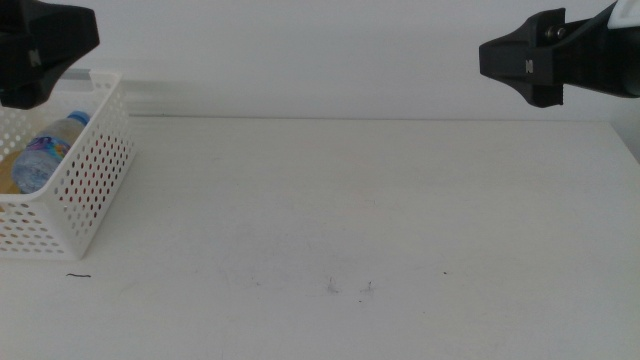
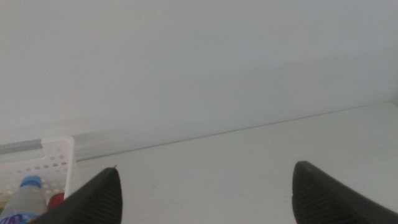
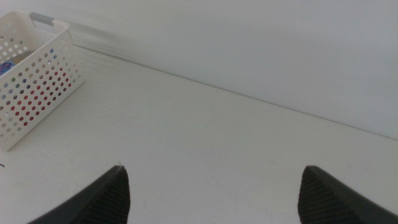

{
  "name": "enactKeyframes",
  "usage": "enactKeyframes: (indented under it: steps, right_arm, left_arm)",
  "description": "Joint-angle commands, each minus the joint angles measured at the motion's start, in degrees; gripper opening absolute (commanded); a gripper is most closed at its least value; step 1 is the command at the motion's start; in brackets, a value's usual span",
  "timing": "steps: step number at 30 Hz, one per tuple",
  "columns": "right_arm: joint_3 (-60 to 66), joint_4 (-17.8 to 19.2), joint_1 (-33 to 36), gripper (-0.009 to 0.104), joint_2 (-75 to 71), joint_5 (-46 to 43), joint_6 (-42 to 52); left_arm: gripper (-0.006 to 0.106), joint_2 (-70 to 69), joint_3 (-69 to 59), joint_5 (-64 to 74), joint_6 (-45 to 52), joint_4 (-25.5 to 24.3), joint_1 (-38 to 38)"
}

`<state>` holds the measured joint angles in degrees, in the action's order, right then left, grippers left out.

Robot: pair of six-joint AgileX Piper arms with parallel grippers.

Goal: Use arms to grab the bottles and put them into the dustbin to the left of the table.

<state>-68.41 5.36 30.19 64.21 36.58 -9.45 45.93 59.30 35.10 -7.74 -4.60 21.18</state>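
Both grippers hang raised above a bare white desk (image 1: 360, 220), the left gripper (image 2: 205, 193) over the dustbin (image 1: 95, 190) at the desk's left end, the right gripper (image 3: 214, 196) high at the far right. Each has its fingers spread wide apart, holding nothing. Inside the bin lie the water bottle (image 1: 45, 150), blue cap up toward the rim, a yellowish bottle (image 1: 8, 172) beside it, partly cut off by the frame, and a red can (image 2: 56, 200), glimpsed from the left wrist. No bottle is left on the desk, so the job looks finished. The risk now would seem to lie in the retreat: the left gripper hangs well above the bin's rim, but a low sweep outward could clip that light basket and shove or tip it.
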Motion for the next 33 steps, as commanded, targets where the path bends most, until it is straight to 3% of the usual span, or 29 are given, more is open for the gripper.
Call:
enactKeyframes:
  steps: [1,8,13,16,25,29,33]
  right_arm:
    - [-0.13,0.31,0.04,0.089,-0.25,-0.49,0.35]
    - [-0.13,0.31,0.04,0.089,-0.25,-0.49,0.35]
    - [-0.01,-1.60,-1.93,0.089,-0.50,-0.77,0.35]
    - [3.37,-1.69,-6.53,0.089,-2.19,-7.94,0.35]
    - [33.31,-7.43,-20.95,0.089,-20.00,-32.77,0.35]
    - [48.17,-6.77,-22.86,0.089,-32.88,-32.81,0.35]
    - [58.16,-3.02,-22.85,0.089,-45.62,-31.50,0.35]
  left_arm:
    - [0.094,-0.53,-0.38,-0.60,-0.88,-0.30,0.49]
    - [0.094,-0.53,-0.38,-0.87,-0.09,-0.49,0.49]
    - [0.094,-0.53,-0.50,-1.09,-0.09,0.16,0.33]
    - [0.094,-1.71,-4.66,-4.75,-0.09,1.17,-2.36]
    - [0.094,-13.90,-31.94,-28.45,0.01,5.15,-12.77]
    - [0.094,-23.31,-41.76,-30.11,0.01,5.15,-14.33]
    - [0.094,-34.55,-50.12,-29.74,0.01,5.26,-15.09]
